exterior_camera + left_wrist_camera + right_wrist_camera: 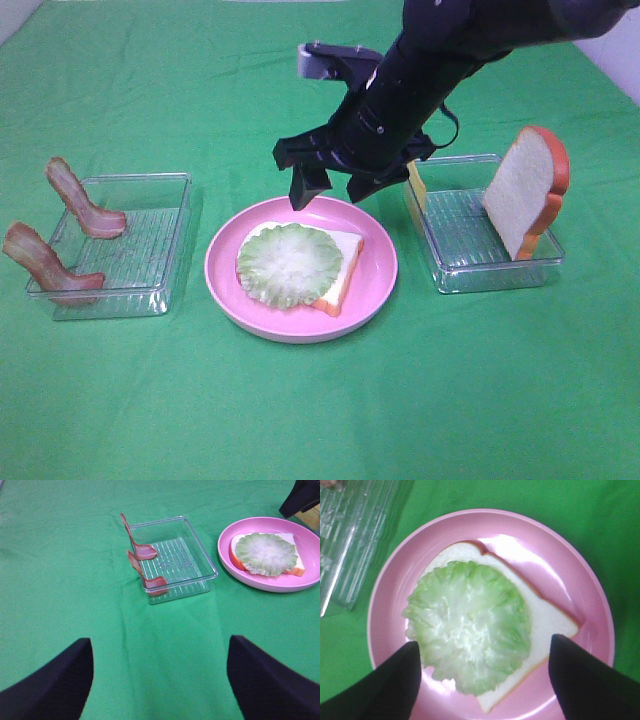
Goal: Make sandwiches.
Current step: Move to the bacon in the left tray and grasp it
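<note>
Exterior high was the view in which the layout was best seen: a bread slice (345, 250) was laid flat on the pink plate (222, 272), and a lettuce leaf (289, 264) was spread over it, overhanging one edge. The right gripper (331, 196) was held above the far rim of the plate with its jaws spread wide and nothing between them; in the right wrist view the leaf was seen below the gap, untouched. The left gripper (160, 680) was likewise parted and empty, well apart from the left tray (182, 586), against whose wall two bacon strips (142, 551) were leaned. A second bread slice (525, 190) was propped upright in the right tray (500, 275), with the cheese (416, 186) at its other end, partly hidden by the arm. The step was judged to be the clearing of the plate once the lettuce was laid. It would be done well if the right gripper were raised straight up, so that the leaf was not dragged, before the next filling was fetched and centred on the leaf.
</note>
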Controlling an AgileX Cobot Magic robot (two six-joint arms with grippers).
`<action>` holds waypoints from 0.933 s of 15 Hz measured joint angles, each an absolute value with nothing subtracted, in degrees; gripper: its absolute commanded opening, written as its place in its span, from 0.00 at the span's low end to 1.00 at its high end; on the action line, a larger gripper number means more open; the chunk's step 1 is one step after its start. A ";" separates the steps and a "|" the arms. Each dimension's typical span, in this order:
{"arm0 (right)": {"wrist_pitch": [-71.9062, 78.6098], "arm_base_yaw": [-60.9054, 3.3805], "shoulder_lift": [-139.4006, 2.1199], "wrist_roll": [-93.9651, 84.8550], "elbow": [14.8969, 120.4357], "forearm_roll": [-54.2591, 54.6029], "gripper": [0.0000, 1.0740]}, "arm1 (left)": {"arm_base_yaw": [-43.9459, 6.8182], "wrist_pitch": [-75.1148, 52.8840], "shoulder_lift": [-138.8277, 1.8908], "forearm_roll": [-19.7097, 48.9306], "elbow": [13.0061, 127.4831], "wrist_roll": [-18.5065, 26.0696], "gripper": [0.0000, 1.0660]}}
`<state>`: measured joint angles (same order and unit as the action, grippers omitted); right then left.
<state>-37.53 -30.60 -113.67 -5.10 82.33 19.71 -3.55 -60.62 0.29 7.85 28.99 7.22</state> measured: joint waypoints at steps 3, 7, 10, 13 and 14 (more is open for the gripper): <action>-47.90 -30.60 -105.25 -4.58 82.33 15.64 0.64 | -3.55 -60.62 0.29 7.85 28.99 7.22 0.66; -61.13 -30.60 -92.99 -1.49 80.04 8.14 0.64 | -3.55 -60.62 0.29 7.85 28.99 7.22 0.66; -62.91 -30.60 -83.42 -1.09 73.17 7.16 0.64 | -3.55 -60.62 0.29 7.85 28.99 7.22 0.66; -63.08 -30.60 -67.21 -0.74 58.10 7.16 0.63 | -3.55 -60.62 0.29 7.85 28.99 7.22 0.66; -63.08 -30.60 -63.66 -0.74 54.43 7.22 0.63 | -3.55 -60.62 0.29 7.85 28.99 7.22 0.66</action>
